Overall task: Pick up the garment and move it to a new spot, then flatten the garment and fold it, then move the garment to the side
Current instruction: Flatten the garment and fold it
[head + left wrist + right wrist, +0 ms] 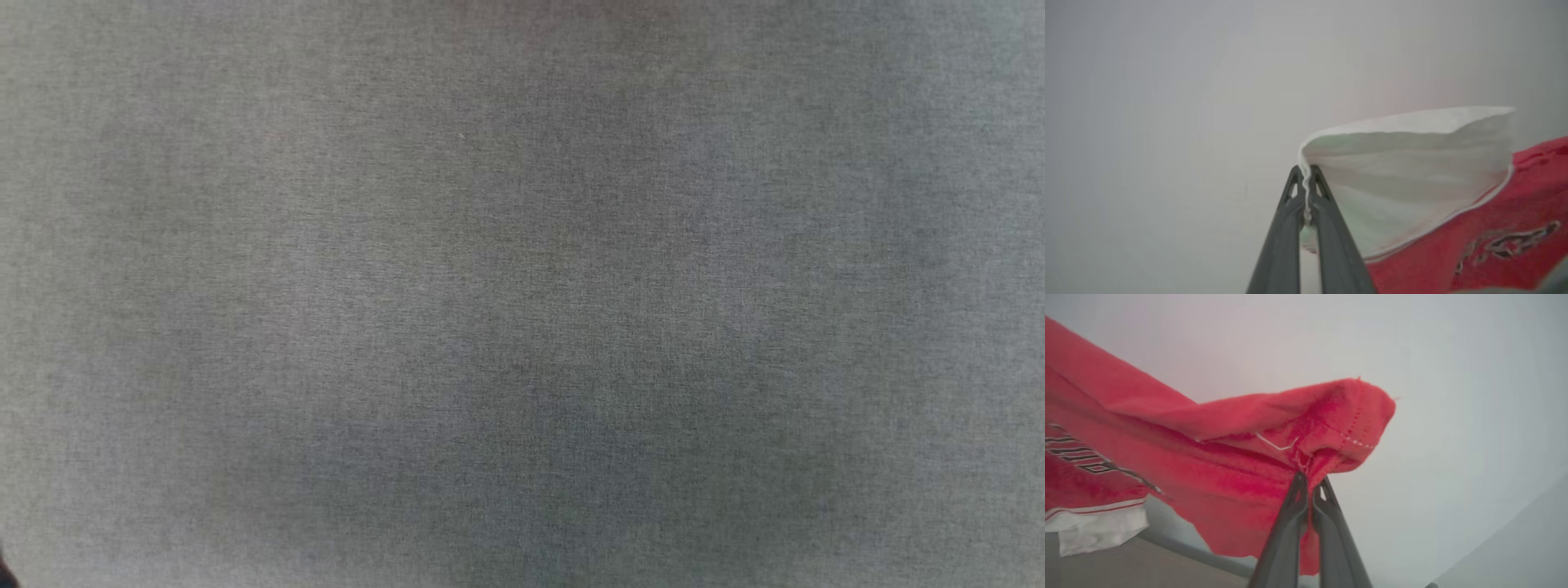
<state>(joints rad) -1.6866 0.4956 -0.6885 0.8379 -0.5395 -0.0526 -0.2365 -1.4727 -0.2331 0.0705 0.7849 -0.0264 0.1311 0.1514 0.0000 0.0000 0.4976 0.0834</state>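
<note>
In the left wrist view my left gripper [1306, 179] is shut on the edge of a white sleeve of the garment [1474, 228], whose red body with black lettering hangs to the right. In the right wrist view my right gripper [1311, 484] is shut on a red hemmed corner of the garment [1229, 457], with white stitching showing near the grip. The red cloth stretches away to the left of that view, lifted in the air, with black lettering and a white sleeve with striped trim at the far left.
The head view looks straight down on a grey cloth table surface [522, 294]. A grey edge of the table [1180, 545] runs under the hanging garment in the right wrist view. Pale blank wall lies behind both grippers.
</note>
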